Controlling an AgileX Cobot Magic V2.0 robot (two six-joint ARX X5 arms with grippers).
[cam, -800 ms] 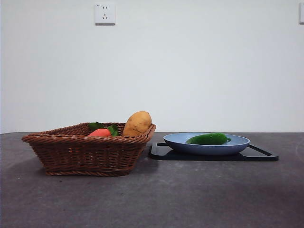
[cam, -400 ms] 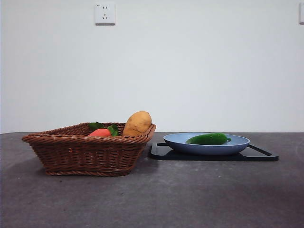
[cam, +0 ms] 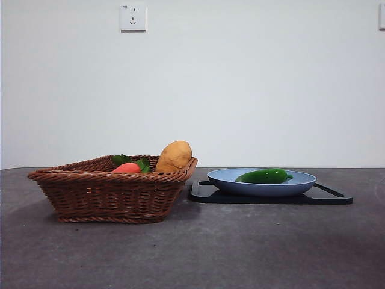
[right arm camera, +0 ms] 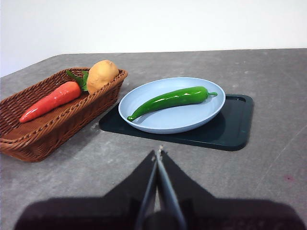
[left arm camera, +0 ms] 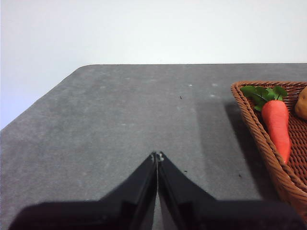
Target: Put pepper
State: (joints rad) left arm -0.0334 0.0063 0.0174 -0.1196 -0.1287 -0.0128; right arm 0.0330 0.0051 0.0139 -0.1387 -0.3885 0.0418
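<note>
Green and glossy, the pepper (right arm camera: pixel 170 100) lies on the blue plate (right arm camera: pixel 144 120) ahead of the right tool (right arm camera: pixel 159 154), which is clenched and empty. Nothing has moved over the last second; left tool (left arm camera: pixel 157 155) equally clenched, waiting.

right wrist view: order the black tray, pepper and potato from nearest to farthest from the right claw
1. black tray: nearest, its front edge lies just ahead of the shut right claw.
2. pepper: farther, lying on the blue plate on that tray.
3. potato: farthest, at the wicker basket's far end.
</note>
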